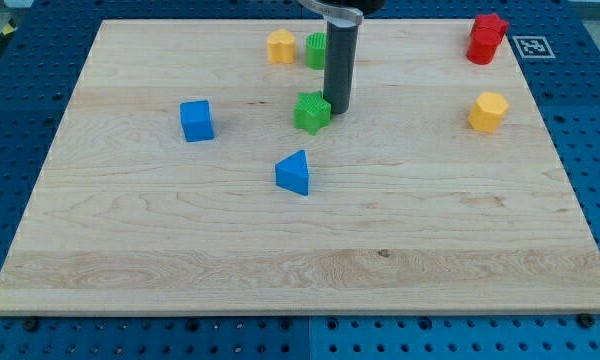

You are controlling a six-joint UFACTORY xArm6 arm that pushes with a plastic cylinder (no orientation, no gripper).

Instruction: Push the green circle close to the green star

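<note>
The green circle (316,50) stands near the view's top, just left of my rod, which covers its right side. The green star (312,112) lies below it, toward the middle of the wooden board (130,240). My tip (338,107) rests on the board right next to the star's right side, touching or nearly so. The tip is below and slightly right of the green circle.
A yellow block (281,46) sits just left of the green circle. A blue cube (196,120) is at the left, a blue triangle (294,173) below the star. A yellow hexagon (488,111) and a red block (487,38) are at the right.
</note>
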